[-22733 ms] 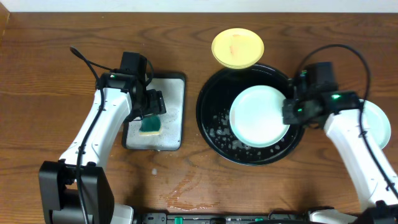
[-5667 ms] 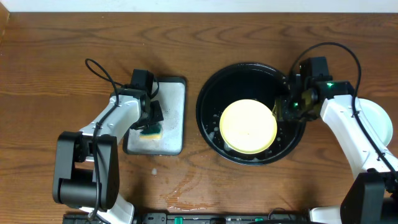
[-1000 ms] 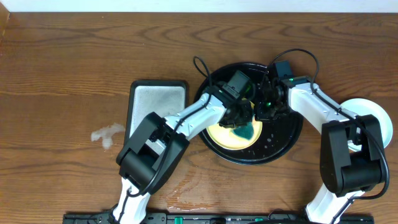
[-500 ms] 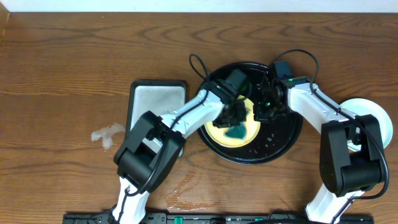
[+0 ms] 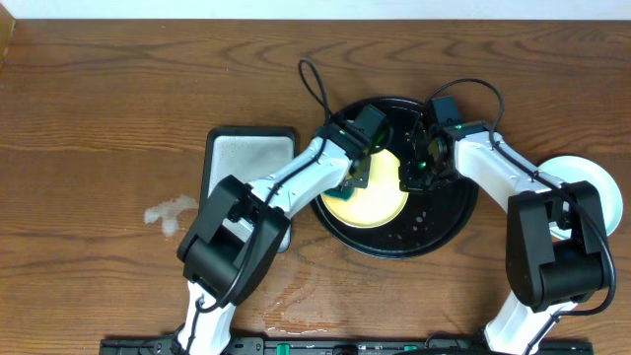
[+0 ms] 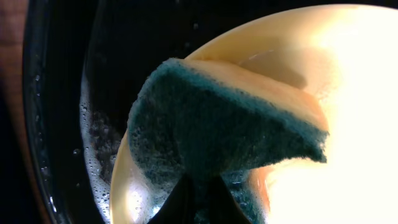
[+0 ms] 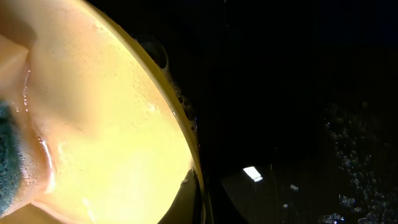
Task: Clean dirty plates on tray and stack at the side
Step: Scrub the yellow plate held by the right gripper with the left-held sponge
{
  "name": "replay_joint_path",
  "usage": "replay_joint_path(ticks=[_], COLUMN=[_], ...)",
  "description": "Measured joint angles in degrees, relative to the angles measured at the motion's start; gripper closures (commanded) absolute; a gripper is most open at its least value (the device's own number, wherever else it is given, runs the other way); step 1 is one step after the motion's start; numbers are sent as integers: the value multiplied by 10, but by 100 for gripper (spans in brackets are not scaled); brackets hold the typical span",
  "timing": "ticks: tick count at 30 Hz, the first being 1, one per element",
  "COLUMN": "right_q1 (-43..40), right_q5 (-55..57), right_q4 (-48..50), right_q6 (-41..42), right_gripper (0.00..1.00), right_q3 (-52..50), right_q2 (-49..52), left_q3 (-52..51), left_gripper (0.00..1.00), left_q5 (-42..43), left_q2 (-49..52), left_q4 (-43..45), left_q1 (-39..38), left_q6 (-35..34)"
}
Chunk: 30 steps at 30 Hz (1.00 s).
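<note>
The yellow plate (image 5: 373, 202) lies in the black tray (image 5: 449, 212), wet and soapy. My left gripper (image 5: 357, 179) is shut on a green sponge (image 6: 230, 130) and presses it on the plate's far left part (image 6: 336, 93); the jaws (image 6: 199, 199) are buried in the sponge. My right gripper (image 5: 407, 177) is shut on the plate's right rim (image 7: 196, 186), one finger on the plate's inner face (image 7: 106, 124). The sponge's edge (image 7: 7, 162) shows at the left in the right wrist view. A pale mint plate (image 5: 601, 187) lies on the table at the far right, partly behind my right arm.
A rectangular silver-grey tray (image 5: 246, 163) lies left of the black tray. Foam and water drops cling to the black tray's floor (image 6: 93, 137). A wet patch (image 5: 168, 212) marks the table at the left, and a thin puddle (image 5: 296, 296) lies near the front edge.
My left gripper has dragged the sponge from the plate's middle toward its far left edge. The right gripper has kept its hold on the rim.
</note>
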Motion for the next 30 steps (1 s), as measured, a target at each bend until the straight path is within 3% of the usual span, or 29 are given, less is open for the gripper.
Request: replay_joint_path(ticks=[5,13,19,24,30], right_q1=[0,-2,-2,-2,-2], right_q5=[6,15,17,17,17], right_q4=[-3,-6,-7,-9,-9], right_q6=[2,4,4,4,4], right_gripper=[99,99,99,99,99], right_q3=[0,0,0,0,0], right_q2=[0,0,0,0,0], left_q3=[-5,-11,-12,-4,2], left_gripper=[93,93,93,93,92], left_q5=[32,193,261,250,95], left_q2=[0,4,7,7,-1], left_q4=[34,122,115,45,-31], left_q1=[-6,-15,-32,-25,-28], left_q6=[-10,-95,-122,-122,-107])
